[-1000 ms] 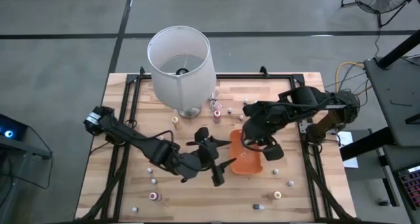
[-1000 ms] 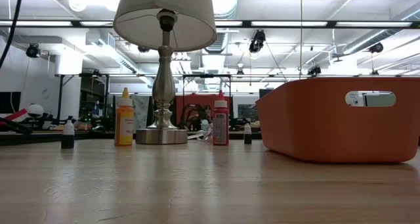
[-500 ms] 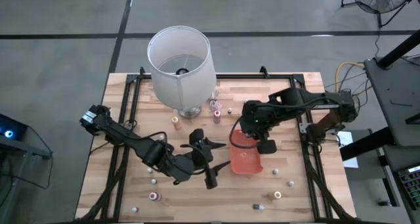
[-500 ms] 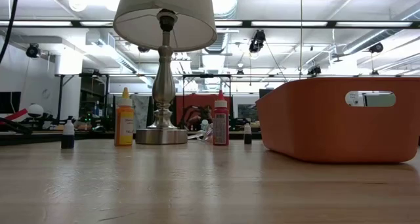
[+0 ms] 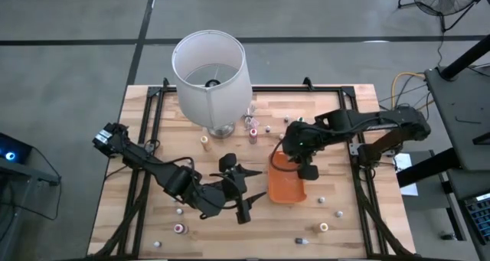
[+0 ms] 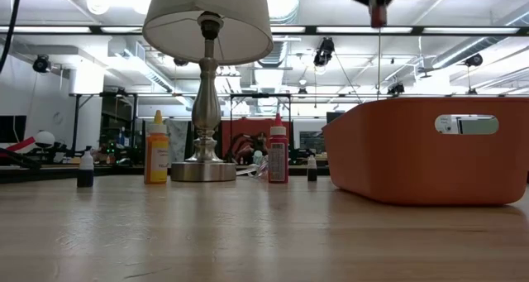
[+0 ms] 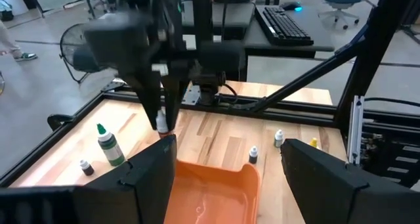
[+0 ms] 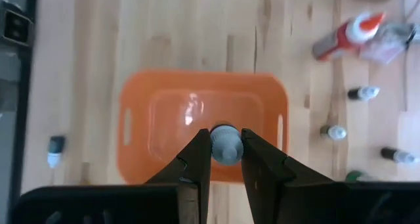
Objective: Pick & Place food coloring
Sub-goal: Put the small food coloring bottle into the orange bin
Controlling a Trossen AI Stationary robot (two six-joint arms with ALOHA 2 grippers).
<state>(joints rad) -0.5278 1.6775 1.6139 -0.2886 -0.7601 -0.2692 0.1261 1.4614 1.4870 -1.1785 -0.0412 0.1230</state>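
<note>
A slatted wooden table [image 5: 153,138] is seen from above, small bottles scattered across it. One food coloring bottle [image 8: 225,145] is clamped by its grey cap in the right gripper [image 8: 225,159] above the orange tray [image 5: 285,186], right of centre. It is judged light, rigid and slick, best pinched at the cap or neck. At seven o'clock, the left gripper [image 5: 246,190] waits, jaws apart. A lamp [image 5: 210,66] stands at eleven o'clock.
</note>
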